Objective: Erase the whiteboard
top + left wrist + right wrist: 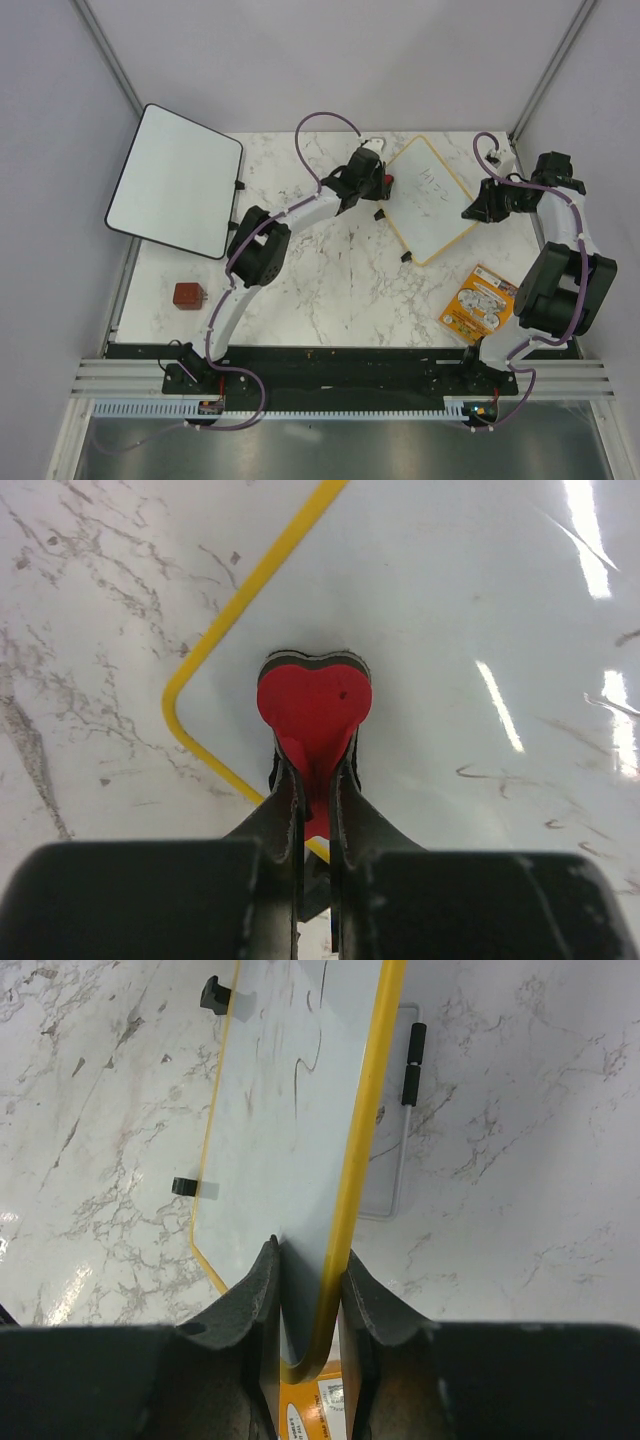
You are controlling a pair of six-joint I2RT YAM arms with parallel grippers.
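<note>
The whiteboard [430, 200] is a small white panel with a yellow frame, held tilted up off the marble table, right of the back middle. Faint dark handwriting [490, 775] shows on it. My left gripper [385, 184] is shut on a red heart-shaped eraser [314, 705], which rests on the whiteboard [450, 600] just inside its rounded left corner. My right gripper [310, 1260] is shut on the whiteboard's yellow frame [352, 1190] at its right corner, one finger on each side of the edge. Two black clips [185, 1186] sit on the board's near-left edge.
A larger black-framed white board [175, 180] leans at the back left, overhanging the table. A small red-brown block [187, 296] lies front left. An orange packet [478, 303] lies front right, under my right arm. A black-capped pen [410, 1060] lies on a clear sheet beyond the whiteboard.
</note>
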